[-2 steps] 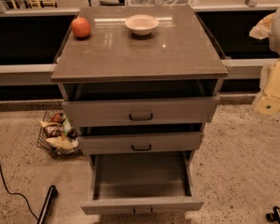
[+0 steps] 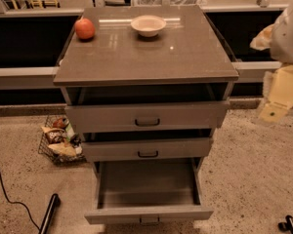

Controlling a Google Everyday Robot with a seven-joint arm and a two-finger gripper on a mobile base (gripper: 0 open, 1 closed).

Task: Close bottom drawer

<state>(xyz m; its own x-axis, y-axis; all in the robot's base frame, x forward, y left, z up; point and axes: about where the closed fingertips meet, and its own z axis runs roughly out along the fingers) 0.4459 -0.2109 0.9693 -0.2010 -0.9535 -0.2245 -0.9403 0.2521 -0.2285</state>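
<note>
speckled stone floor [image 2: 254, 179], dark shelving w/ pale rails behind. mid-scene stands a grey three-drawer cabinet [image 2: 146, 57] w/ a glossy flat top, carrying a red apple [image 2: 84, 28] far left and a small white bowl [image 2: 148, 25] far centre. a wire basket of snack packs [image 2: 58, 143] sits on the floor by its left side.

the bottom drawer [image 2: 146, 184], narrow flat grey front w/ small dark handle, is at the near foot of the cabinet, pulled well out, its grey floor showing. the two drawers above are only slightly out.

change vs 0.7 s ago: only the arm. the pale cream gripper [image 2: 276, 106] at the right edge, abt level w/ the top drawer and well apart from the cabinet, has swung a bit further left into view and lower. the claw is spread.

the drawer itself hasn't budged, so nothing's done yet; prob. approach phase. next move, i'd judge: gripper drops to the near front panel and pushes it straight back.
</note>
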